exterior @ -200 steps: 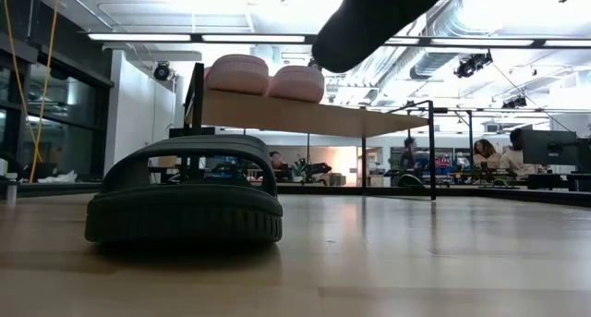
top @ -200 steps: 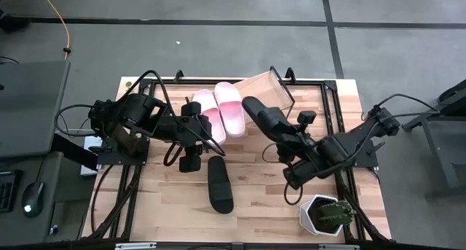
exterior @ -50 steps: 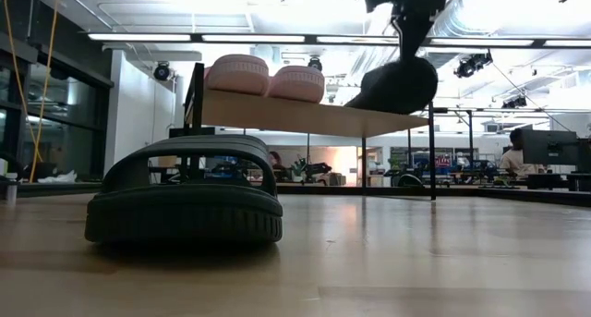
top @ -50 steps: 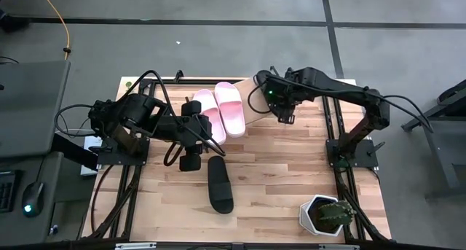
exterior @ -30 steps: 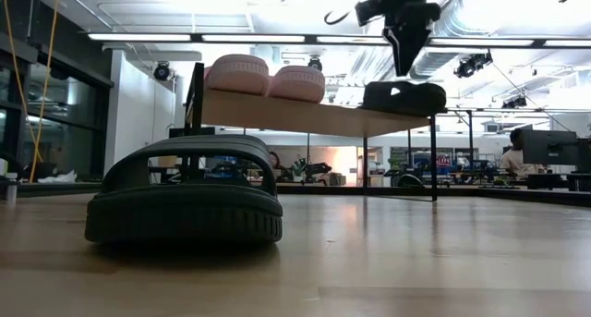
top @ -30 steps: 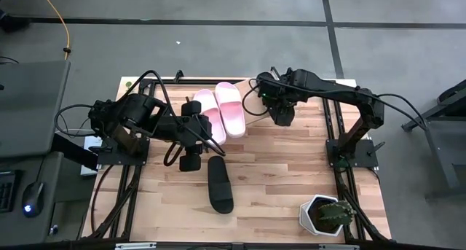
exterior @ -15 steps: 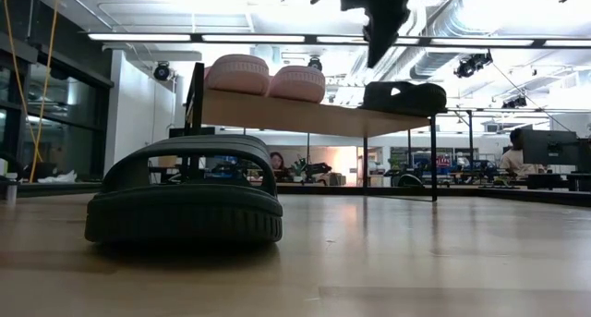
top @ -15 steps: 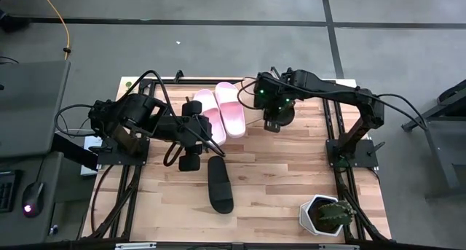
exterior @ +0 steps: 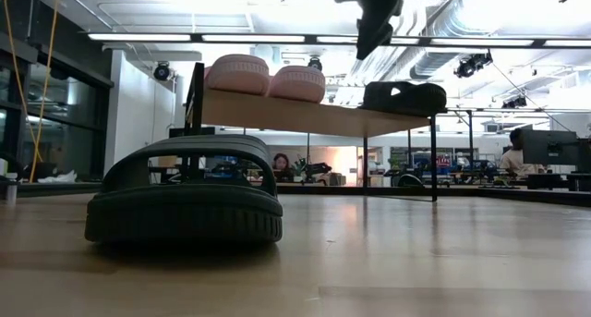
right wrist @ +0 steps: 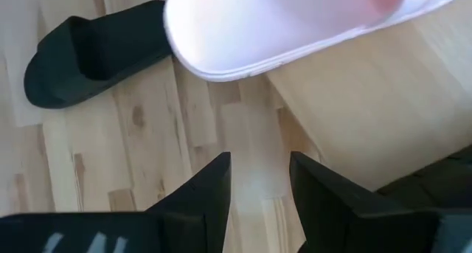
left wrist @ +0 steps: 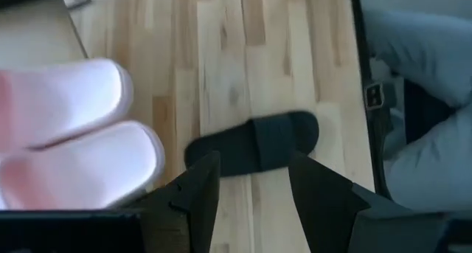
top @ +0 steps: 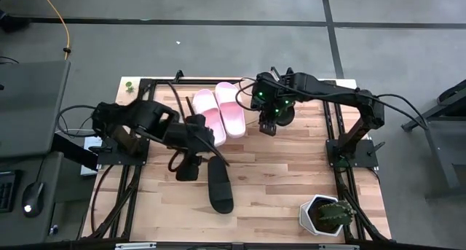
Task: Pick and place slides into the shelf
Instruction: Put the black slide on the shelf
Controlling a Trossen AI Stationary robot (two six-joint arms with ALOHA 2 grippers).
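Note:
Two pale pink slides lie side by side on the left part of the slanted wooden shelf. A black slide rests on the shelf's right part; in the high view my right arm covers most of it. Another black slide lies flat on the tabletop, sole down. My right gripper hangs open above the shelf's front edge, between the pink pair and the shelf's black slide, with nothing between its fingers. My left gripper stands open just left of the table's black slide.
A potted cactus in a white pot stands at the near right corner. Black frame rails run along both table sides. Bare tabletop lies between the black slide and the pot. People sit far behind the table.
My right gripper, open, has drawn away from the black slide on the shelf, going toward the table's left and a little toward the near edge; that slide stays on the shelf. My left arm has shifted slightly toward the near edge, nearer the black slide on the table.

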